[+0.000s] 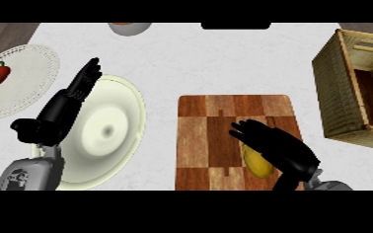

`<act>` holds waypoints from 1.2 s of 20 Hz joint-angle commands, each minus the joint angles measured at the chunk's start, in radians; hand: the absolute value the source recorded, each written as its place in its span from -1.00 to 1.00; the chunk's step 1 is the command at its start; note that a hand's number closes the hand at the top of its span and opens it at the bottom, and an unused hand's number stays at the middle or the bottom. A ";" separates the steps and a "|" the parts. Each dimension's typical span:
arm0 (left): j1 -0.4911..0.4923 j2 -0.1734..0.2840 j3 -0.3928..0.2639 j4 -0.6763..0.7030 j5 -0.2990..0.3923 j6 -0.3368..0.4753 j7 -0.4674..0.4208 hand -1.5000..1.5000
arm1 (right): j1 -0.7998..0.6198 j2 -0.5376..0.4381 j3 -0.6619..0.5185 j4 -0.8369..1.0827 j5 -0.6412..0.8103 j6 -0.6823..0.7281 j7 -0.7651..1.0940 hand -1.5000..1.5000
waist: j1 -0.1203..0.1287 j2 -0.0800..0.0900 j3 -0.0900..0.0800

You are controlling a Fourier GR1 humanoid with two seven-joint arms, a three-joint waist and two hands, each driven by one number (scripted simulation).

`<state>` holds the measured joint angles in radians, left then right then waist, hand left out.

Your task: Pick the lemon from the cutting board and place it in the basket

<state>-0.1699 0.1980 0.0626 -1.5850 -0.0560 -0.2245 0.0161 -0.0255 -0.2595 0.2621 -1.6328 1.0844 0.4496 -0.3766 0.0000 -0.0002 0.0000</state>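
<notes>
Over the cutting board [211, 143], the right hand [280, 145] is open above the lemon [256, 164], fingers still outstretched; closing on the lemon comes next.

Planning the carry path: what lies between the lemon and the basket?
In the head view, only cutting board wood and bare counter separate the lemon, under the right hand, from the basket.

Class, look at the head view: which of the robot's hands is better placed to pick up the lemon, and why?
The right hand. It is already over the lemon on the cutting board, with the basket on its side. The left hand rests open over the plate.
</notes>
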 commanded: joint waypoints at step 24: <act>-0.031 -0.021 0.044 0.022 -0.007 -0.001 0.018 0.00 | 0.130 -0.018 0.031 -0.038 0.170 -0.199 -0.034 1.00 | -0.026 -0.003 -0.001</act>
<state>-0.1665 0.1643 0.0703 -1.6022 -0.0833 -0.2243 0.0376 -0.0005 -0.2790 0.3302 -1.5567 1.2561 0.2538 -0.5014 -0.0075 -0.0070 -0.0069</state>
